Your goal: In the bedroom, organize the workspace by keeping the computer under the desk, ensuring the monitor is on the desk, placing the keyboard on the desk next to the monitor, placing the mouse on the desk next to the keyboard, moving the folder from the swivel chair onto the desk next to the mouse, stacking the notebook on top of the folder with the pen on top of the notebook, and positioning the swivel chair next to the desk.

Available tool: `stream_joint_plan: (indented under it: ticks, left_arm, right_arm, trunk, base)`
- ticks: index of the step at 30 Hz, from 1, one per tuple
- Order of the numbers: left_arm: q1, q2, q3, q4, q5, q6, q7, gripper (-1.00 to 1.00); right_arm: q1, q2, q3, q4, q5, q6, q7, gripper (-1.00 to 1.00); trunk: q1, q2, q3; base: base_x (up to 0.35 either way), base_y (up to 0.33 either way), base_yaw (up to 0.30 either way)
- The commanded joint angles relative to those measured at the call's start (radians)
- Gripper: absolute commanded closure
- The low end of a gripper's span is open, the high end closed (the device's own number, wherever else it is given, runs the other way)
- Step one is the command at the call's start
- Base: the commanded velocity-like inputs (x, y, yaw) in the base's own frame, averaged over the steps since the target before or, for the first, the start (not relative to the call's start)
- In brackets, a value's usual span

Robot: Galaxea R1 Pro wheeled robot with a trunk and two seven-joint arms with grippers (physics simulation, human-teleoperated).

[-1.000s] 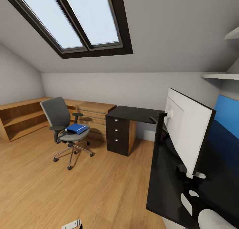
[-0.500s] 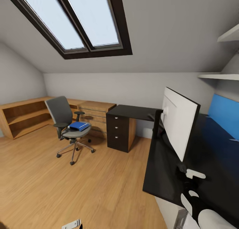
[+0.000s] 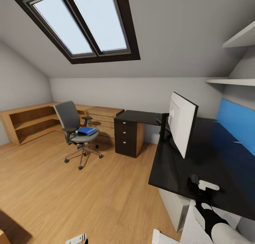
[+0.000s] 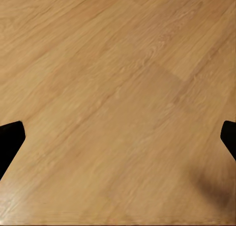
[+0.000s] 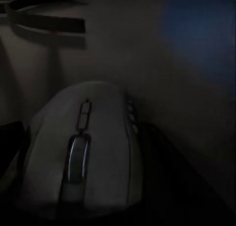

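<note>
The view is seen pulled back from the desk [image 3: 170,173], the monitor [image 3: 181,127] and swivel chair [image 3: 76,130] with folder [image 3: 87,131] smaller; the mouse [image 5: 86,152] is pinched by the right gripper [image 5: 73,177]; left gripper [image 4: 118,137] spread above floor [image 4: 118,88].

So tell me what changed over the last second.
The camera backed away, so the desk, monitor and chair look farther off. Nothing itself visibly moved: the folder lies on the chair seat as before, and the right gripper stays over the desk.
</note>
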Motion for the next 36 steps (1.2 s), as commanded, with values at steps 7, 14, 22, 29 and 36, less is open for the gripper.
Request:
stream_joint_plan:
  ticks: [7,14,22,29,36]
  left_arm:
    - [-0.001,0.0,0.003,0.0,-0.002,-0.003,0.001,-1.0]
    - [-0.001,-0.001,0.003,0.0,-0.002,-0.003,0.0,-1.0]
    - [-0.001,-0.001,0.003,0.0,-0.002,-0.003,0.0,-1.0]
    - [-0.001,-0.001,0.003,0.0,-0.002,-0.003,0.0,-1.0]
    - [-0.001,-0.001,0.003,0.0,-0.002,-0.003,0.0,-1.0]
  right_arm:
    - [-0.001,0.0,0.0,0.001,-0.003,-0.004,-0.001,1.0]
    - [-0.001,0.001,0.0,0.001,-0.003,-0.005,-0.001,1.0]
    - [-0.001,0.002,0.001,0.003,0.0,-0.005,0.004,1.0]
    - [0.0,0.009,0.005,0.005,0.004,-0.006,0.012,1.0]
    - [0.001,0.031,0.015,0.016,0.034,-0.006,0.078,1.0]
  trunk:
    - [-0.001,-0.001,-0.001]
    - [-0.001,-0.001,-0.001]
    - [-0.001,-0.001,-0.001]
    - [-0.001,-0.001,-0.001]
    - [-0.005,0.006,0.002]
  base:
    - [-0.321,0.0,0.0]
    - [-0.321,0.0,0.0]
    - [-0.321,0.0,0.0]
    - [-0.296,0.0,0.0]
    - [-0.073,0.0,0.0]
